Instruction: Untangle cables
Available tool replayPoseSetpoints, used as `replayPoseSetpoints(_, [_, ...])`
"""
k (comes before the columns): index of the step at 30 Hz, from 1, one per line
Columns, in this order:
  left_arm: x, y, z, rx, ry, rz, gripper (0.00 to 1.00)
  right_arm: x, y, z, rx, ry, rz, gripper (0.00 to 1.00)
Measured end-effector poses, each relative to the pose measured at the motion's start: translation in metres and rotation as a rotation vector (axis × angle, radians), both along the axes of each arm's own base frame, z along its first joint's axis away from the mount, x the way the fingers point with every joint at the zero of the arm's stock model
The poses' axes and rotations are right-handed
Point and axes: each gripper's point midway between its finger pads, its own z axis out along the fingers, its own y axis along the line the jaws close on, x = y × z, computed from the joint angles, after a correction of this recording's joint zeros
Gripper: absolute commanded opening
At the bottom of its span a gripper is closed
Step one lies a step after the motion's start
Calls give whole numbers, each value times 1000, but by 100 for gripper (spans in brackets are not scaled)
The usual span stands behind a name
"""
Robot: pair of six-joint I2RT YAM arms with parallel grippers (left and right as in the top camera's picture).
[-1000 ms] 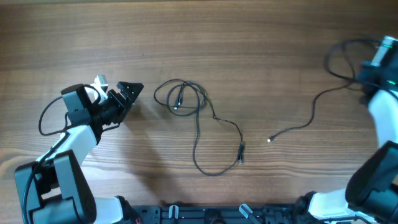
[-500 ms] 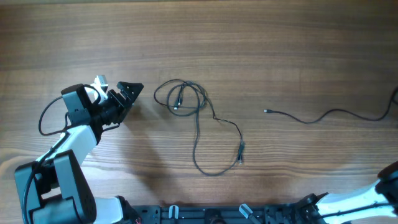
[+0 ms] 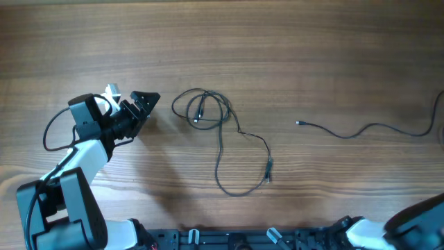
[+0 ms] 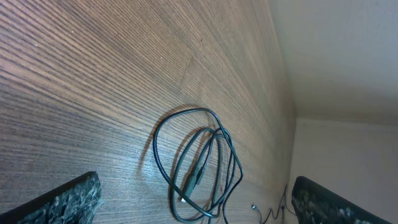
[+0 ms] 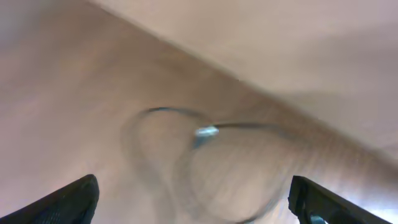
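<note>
A black cable (image 3: 202,109) lies coiled in loose loops at mid-table, and its tail runs down to a plug end (image 3: 268,170). In the left wrist view the same coil (image 4: 198,163) sits just ahead of my left gripper (image 4: 196,190), which is open and holds nothing. Seen from overhead, the left gripper (image 3: 147,104) stands a short way left of the coil. A second cable (image 3: 361,130) stretches from a small plug (image 3: 299,123) to the right edge. My right gripper (image 5: 193,196) is open over a blurred cable loop with a pale plug (image 5: 206,131).
The left arm's body (image 3: 83,149) fills the lower left of the wooden table (image 3: 277,48). A dark rail (image 3: 229,239) runs along the front edge. Part of the right arm (image 3: 423,219) shows at the bottom right corner.
The right arm has left the upper right of the overhead view. The cable it held there now lies stretched out flat to the right. The left arm and the coil are unmoved.
</note>
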Motion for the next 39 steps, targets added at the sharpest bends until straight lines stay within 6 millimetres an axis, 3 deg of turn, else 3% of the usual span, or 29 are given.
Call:
replayPoseSetpoints(2, [0,0,0,0,0,0,100,26,51,3,128,-48,83,99])
replayPoseSetpoints(3, [0,0,0,0,0,0,100,31,64,0,180,-57,79,100])
replayPoseSetpoints(4, [0,0,0,0,0,0,100,48,110,-13,275,-17,172,100])
replayPoseSetpoints(6, [0,0,0,0,-1,0,100,63,179,-39,386,74,294,99])
replayPoseSetpoints(8, [0,0,0,0,0,0,100,62,244,-67,482,177,393,100])
replayPoseSetpoints(9, [0,0,0,0,0,0,100,52,283,-91,569,247,397,100])
replayPoseSetpoints(11, [0,0,0,0,1,0,100,49,310,-113,631,268,371,100])
replayPoseSetpoints(12, [0,0,0,0,0,0,100,51,322,-122,666,256,342,68])
replayPoseSetpoints(13, [0,0,0,0,0,0,100,51,332,-127,688,252,323,53])
replayPoseSetpoints(14, [0,0,0,0,0,0,100,52,335,-128,690,251,310,60])
replayPoseSetpoints(15, [0,0,0,0,0,0,100,51,338,-130,686,255,289,74])
replayPoseSetpoints(17, [0,0,0,0,0,0,100,43,336,-135,681,277,190,75])
replayPoseSetpoints(21, [0,0,0,0,0,0,100,30,325,-167,706,337,-31,75])
replayPoseSetpoints(22, [0,0,0,0,0,0,100,31,323,-178,705,350,-64,70])
replayPoseSetpoints(23, [0,0,0,0,0,0,100,29,321,-188,702,372,-92,54])
replayPoseSetpoints(24, [0,0,0,0,0,0,100,33,320,-188,703,358,-100,45])
replayPoseSetpoints(25, [0,0,0,0,0,0,100,32,320,-189,702,365,-104,29])
replayPoseSetpoints(26, [0,0,0,0,1,0,100,27,319,-191,693,393,-124,5])
replayPoseSetpoints(29, [0,0,0,0,0,0,100,13,311,-194,643,460,-149,4])
replayPoseSetpoints(31, [0,0,0,0,0,0,100,14,298,-193,574,453,-163,5])
replayPoseSetpoints(35, [0,0,0,0,1,0,100,30,202,-188,321,333,-240,4])
replayPoseSetpoints(37, [0,0,0,0,0,0,100,26,146,-182,216,324,-249,5])
replayPoseSetpoints(39, [0,0,0,0,0,0,100,20,103,-171,133,314,-249,4])
